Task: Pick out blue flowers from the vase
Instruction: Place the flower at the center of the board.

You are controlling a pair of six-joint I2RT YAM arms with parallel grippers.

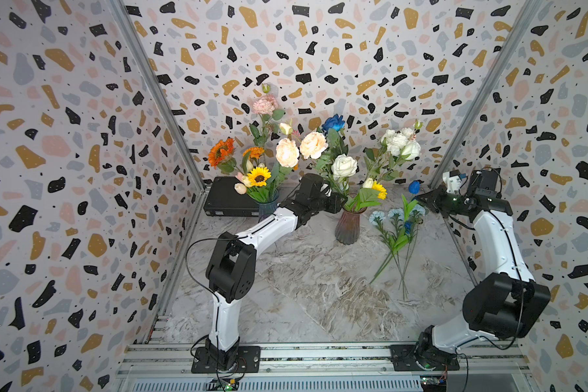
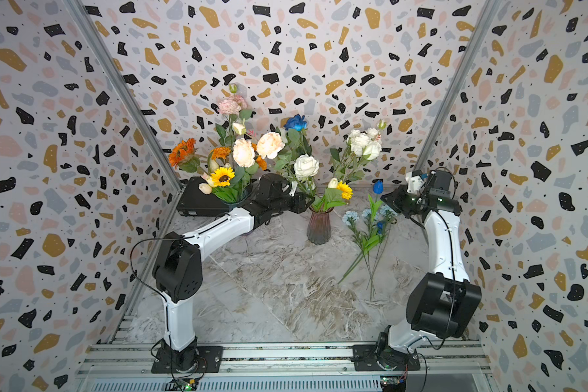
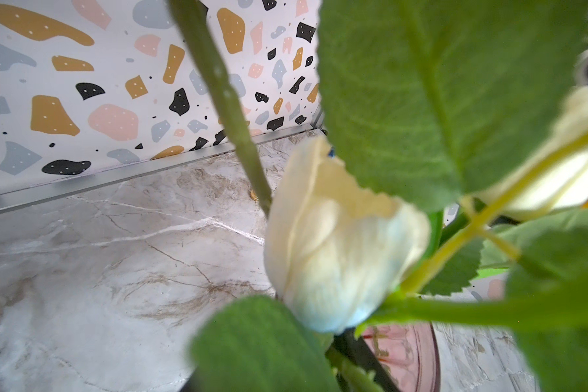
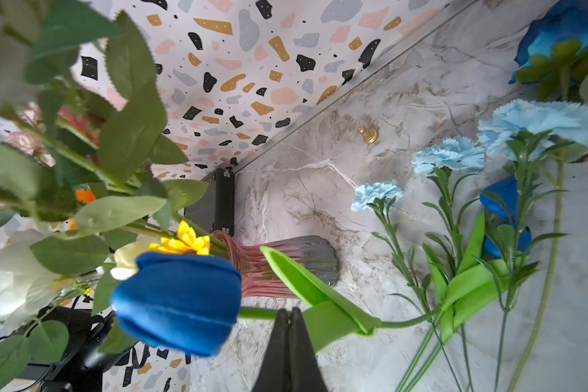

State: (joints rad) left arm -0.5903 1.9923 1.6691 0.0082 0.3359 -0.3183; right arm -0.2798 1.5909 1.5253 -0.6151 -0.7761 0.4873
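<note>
Over the marble table (image 1: 302, 288), avoid tipping the pink vase (image 1: 348, 227); leave picked blue flowers (image 1: 396, 214) right of it; trace its blue rose (image 1: 333, 123) stem down past white roses (image 1: 344, 166); left gripper (image 1: 336, 205) is part open; mind right gripper (image 4: 289, 315), clamped on blue tulip (image 4: 179, 302) stem

Three pale-blue carnations (image 1: 395, 213) lie flat on the bench (image 1: 302, 288), right of the vase (image 1: 348, 228), heads far, stems fanned toward the near side. A dark-blue bloom (image 1: 407, 226) lies among them. Royal-blue rose (image 1: 333, 123) upright in vase, topmost. Blue tulip (image 4: 177, 302): head raised, stem pinched in the closed right hand (image 4: 289, 310).
</note>
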